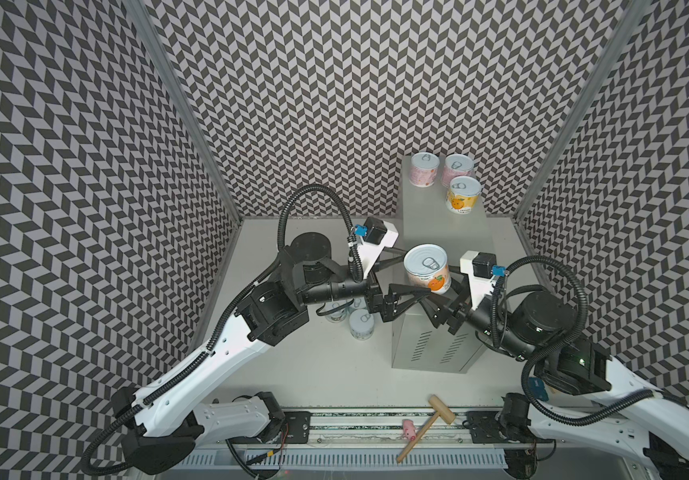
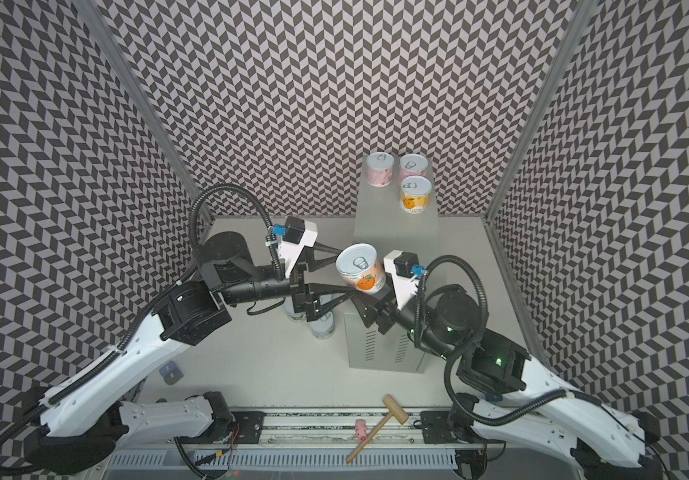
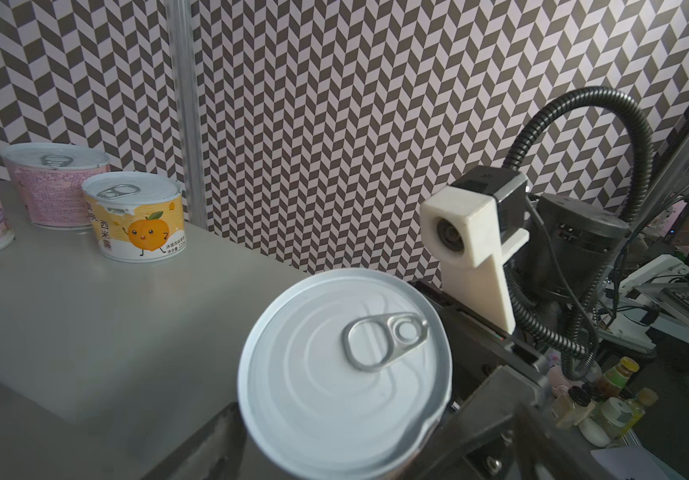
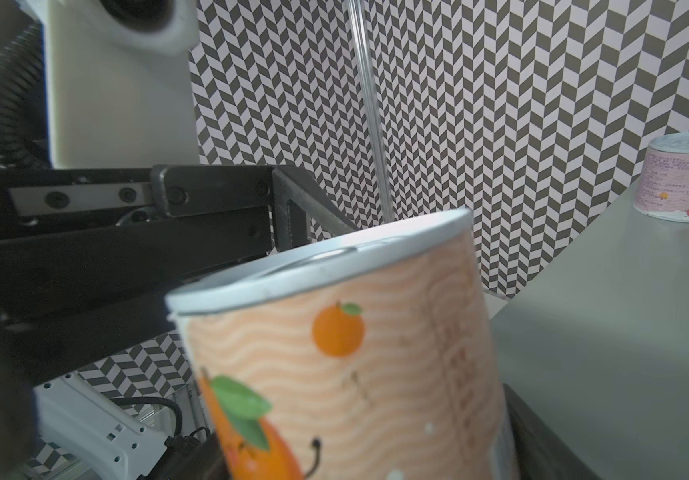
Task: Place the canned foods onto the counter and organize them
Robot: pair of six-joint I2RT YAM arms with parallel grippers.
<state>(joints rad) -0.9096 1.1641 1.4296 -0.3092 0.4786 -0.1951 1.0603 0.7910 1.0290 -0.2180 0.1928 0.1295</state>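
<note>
Right pincer (image 1: pixel 442 289) clamps the orange can (image 1: pixel 425 266), straddled by the wide-open left pincer (image 1: pixel 415 272).

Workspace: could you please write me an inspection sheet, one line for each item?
Surface: white tabletop, grey counter standing on it.
Job's things: three cans at the counter's far end; one orange can held tilted over its near end; at least two cans on the tabletop under the left arm.
Clutter: wooden mallet and pink toy on the front rail.
Grippers: left gripper open around the orange can; right gripper shut on it.
Cables: black conduits looped over both arms.
Surroundings: chevron walls on three sides.
</note>
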